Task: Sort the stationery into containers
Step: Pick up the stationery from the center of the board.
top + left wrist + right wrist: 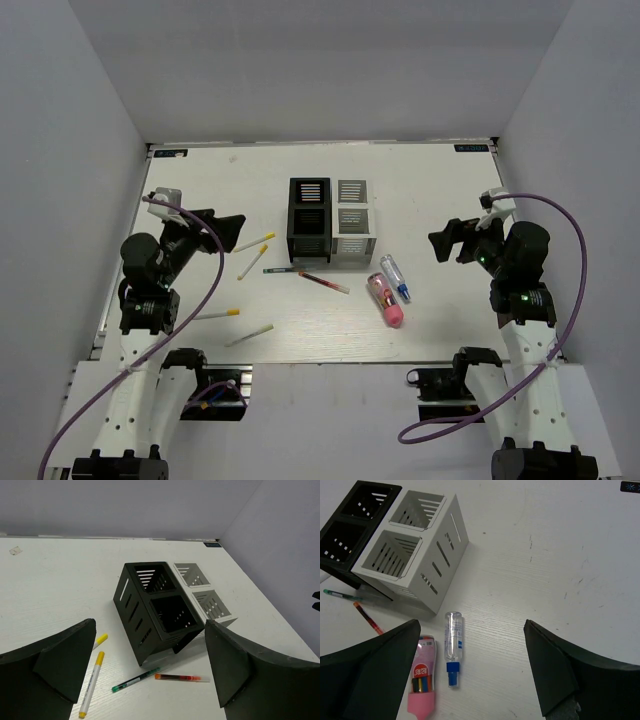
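The containers are a block of two black bins [309, 247] and two white bins [352, 258] mid-table. Several white sticks with yellow tips [255, 242] lie to its left. A dark slim pen [283, 270] and a red pen [323, 282] lie in front of it. A pink tube [385, 300] and a clear blue-capped tube [395, 278] lie at front right. My left gripper [225, 228] is open and empty, above the sticks. In the left wrist view it [150, 630] faces the black bins [132, 607]. My right gripper [447, 240] is open and empty; in the right wrist view it [471, 625] hovers right of the clear tube [453, 645].
The white table [450, 190] is closed in by grey walls at the back and on both sides. Purple cables [575, 250] loop off each arm. The table's near edge runs just in front of the pink tube and the lowest stick [250, 335].
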`<state>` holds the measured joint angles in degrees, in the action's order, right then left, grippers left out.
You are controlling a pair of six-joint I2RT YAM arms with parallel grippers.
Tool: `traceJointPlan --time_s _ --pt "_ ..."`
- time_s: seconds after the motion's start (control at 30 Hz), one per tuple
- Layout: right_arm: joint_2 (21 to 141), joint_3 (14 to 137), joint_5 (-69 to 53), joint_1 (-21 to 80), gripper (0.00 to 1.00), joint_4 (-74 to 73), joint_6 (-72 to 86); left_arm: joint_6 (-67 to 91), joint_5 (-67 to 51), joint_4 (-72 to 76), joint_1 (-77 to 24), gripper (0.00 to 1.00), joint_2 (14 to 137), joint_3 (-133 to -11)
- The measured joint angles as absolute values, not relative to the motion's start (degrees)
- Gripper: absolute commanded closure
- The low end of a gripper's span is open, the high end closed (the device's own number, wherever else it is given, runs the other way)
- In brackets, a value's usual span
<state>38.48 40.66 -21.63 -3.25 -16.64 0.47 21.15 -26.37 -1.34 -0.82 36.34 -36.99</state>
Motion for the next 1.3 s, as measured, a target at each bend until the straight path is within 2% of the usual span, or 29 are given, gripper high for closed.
traceJointPlan --time_s 0.2,0.3,0.4,0.43,0.5,0.57,0.6,0.63,0.67,0.7,0.73,0.77,0.8,0.93,0.97,1.0,1.03,1.13,1.3 --pt "38.3 40.7 -22.9 -3.2 0.1 -17.9 -4.0 21.3 -26.4 -1.5 -0.8 0.03 36.8 -37.0" --pt "38.5 40.7 -23.1 -3.2 0.1 -20.1 -6.9 21.5 -26.4 -1.7 -0.8 0.1 37.1 -37.0" --pt "39.0 40.7 -23.0 -3.2 0.1 -21.4 -9.7 21.7 -26.4 -1.8 -0.8 0.27 37.5 -37.0" --pt "39.1 40.7 -22.9 -3.2 0.1 -21.8 -10.8 21.8 -26.4 -1.8 -0.8 0.51 37.6 -37.0" --pt "38.9 40.6 -22.9 -3.2 0.1 -22.4 -13.3 22.0 -26.5 -2.0 -0.8 0.75 37.8 -37.0" --pt "39.0 40.6 -23.4 -3.2 0.1 -23.2 -16.0 21.9 -26.6 -2.3 -0.8 0.96 38.1 -37.0" --pt "39.2 40.6 -24.1 -3.2 0.1 -23.8 -17.5 21.9 -26.7 -2.5 -0.8 0.96 38.2 -37.0" --pt "39.5 40.6 -24.8 -3.2 0.18 -24.6 -19.0 21.9 -26.7 -2.7 -0.8 0.89 38.6 -37.1" --pt "39.9 40.6 -25.6 -3.2 0.41 -25.3 -20.4 21.8 -26.7 -2.9 -0.8 0.48 39.0 -37.3" --pt "40.7 40.8 -26.8 -3.2 0.79 -26.2 -22.1 21.6 -26.7 -3.3 -0.8 0.3 39.8 -37.5" --pt "42.2 41.0 -27.8 -3.2 0.95 -27.3 -23.7 21.8 -26.6 -3.7 -0.8 0.2 40.8 -37.8" --pt "43.6 41.5 -28.8 -3.2 0.89 -28.1 -25.0 22.0 -26.5 -4.5 -0.8 0.08 41.9 -38.2" --pt "45.8 42.6 -29.9 -3.2 0.83 -29.5 -26.1 22.4 -26.4 -5.6 -0.8 0.05 43.2 -38.7" --pt "56.1 45.6 -32.2 -2.8 0.61 -30.9 -29.2 23.4 -25.8 -9.7 -0.8 0.01 49.0 -41.0" --pt "58.6 45.9 -32.3 -2.5 0.45 -31.0 -29.4 23.5 -25.7 -10.5 -0.8 0.0 49.8 -41.1" --pt "61.2 46.2 -32.3 -2.2 0.37 -31.2 -29.4 23.5 -25.5 -11.4 -0.8 0.0 50.1 -41.1" --pt "63.7 46.4 -32.2 -1.8 0.36 -31.2 -29.4 23.7 -25.4 -12.2 -0.8 0.0 50.2 -41.1" --pt "70.6 46.9 -31.5 -0.3 0.23 -30.8 -29.0 24.1 -25.0 -13.1 -0.8 0.0 49.5 -41.1" --pt "78.0 49.1 -30.2 3.1 0.18 -29.5 -28.2 24.3 -24.8 -13.4 -0.8 0.0 49.0 -41.1"
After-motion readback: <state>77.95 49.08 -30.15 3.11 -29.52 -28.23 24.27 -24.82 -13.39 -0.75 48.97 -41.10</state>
